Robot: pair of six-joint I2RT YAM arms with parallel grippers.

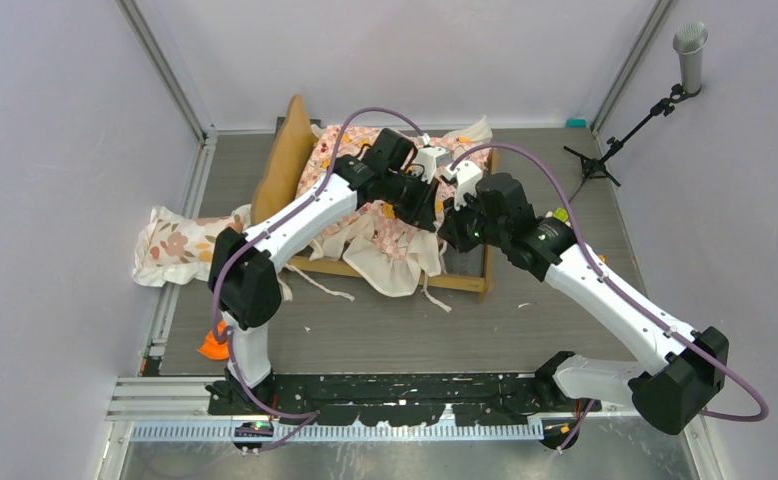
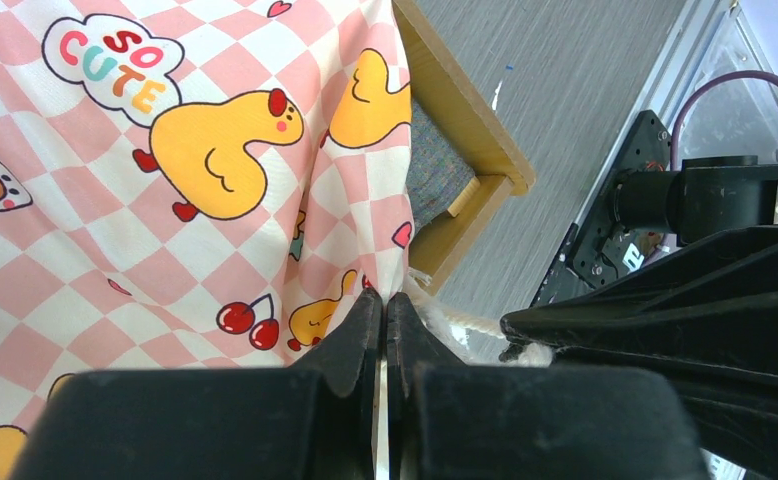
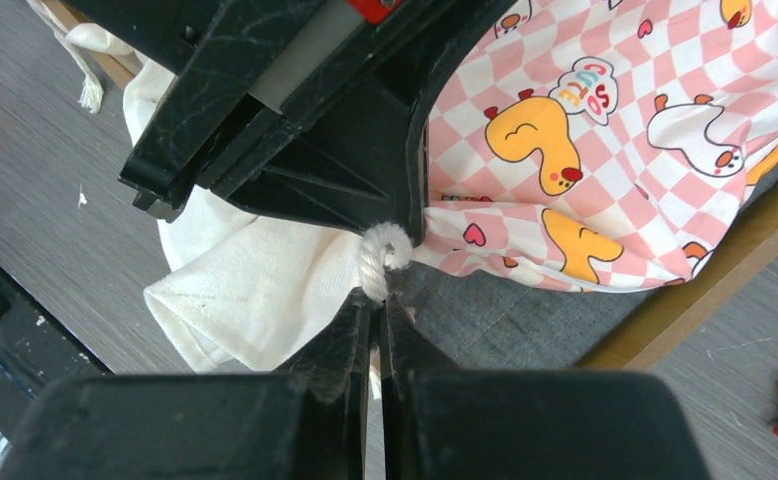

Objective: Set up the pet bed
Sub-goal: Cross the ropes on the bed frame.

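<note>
The pet bed (image 1: 283,160), upper centre of the table (image 1: 525,320), lies under the pink-checkered sheet (image 1: 390,245). The left end effector (image 2: 385,300) is closed on the sheet's edge, the right end effector (image 3: 377,300) on its white cord (image 3: 379,258). A floral pillow (image 1: 175,245) lies at left and a microphone stand (image 1: 655,105) stands upper right.

Plain pale lavender walls (image 1: 55,150) on three sides, with aluminium posts (image 1: 165,70) running up the back corners. Grey wood-grain tabletop (image 1: 415,330), evenly lit, only soft shadows. Back right there's a microphone (image 1: 690,50) on a little black tripod (image 1: 600,155) (stand leaning, legs on the tabletop).
</note>
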